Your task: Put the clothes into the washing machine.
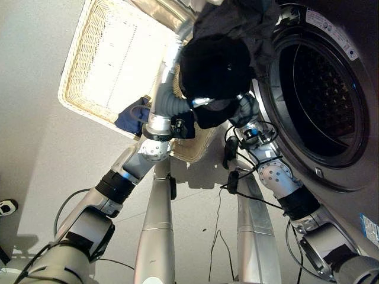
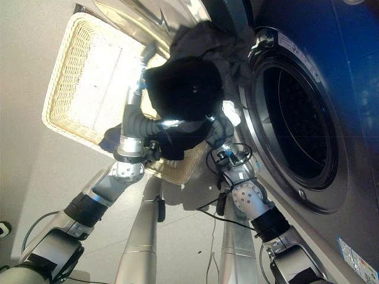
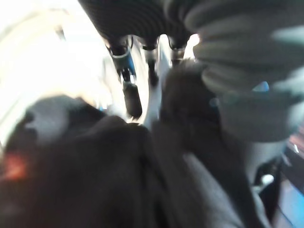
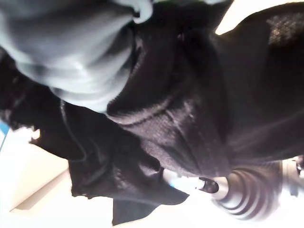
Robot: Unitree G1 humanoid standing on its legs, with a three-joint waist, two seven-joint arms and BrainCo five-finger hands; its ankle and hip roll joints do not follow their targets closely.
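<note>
A bundle of dark clothes (image 1: 214, 65) is held up between my two hands, over the near corner of the wicker basket (image 1: 89, 53) and just left of the washing machine's open drum (image 1: 323, 100). A grey garment (image 1: 237, 23) drapes over the top of the bundle. My left hand (image 3: 129, 90) presses against the dark cloth with its fingers (image 3: 133, 102) fairly straight. My right hand (image 4: 80, 52) is buried in the black cloth (image 4: 190, 109) on the drum side. A blue garment (image 1: 133, 115) lies in the basket's near corner.
The basket stands on the pale floor (image 1: 35, 148) to the left of the machine. The machine's round door frame (image 1: 308, 171) rises close on the right. A shiny panel (image 1: 169, 12) sits beyond the basket's far edge.
</note>
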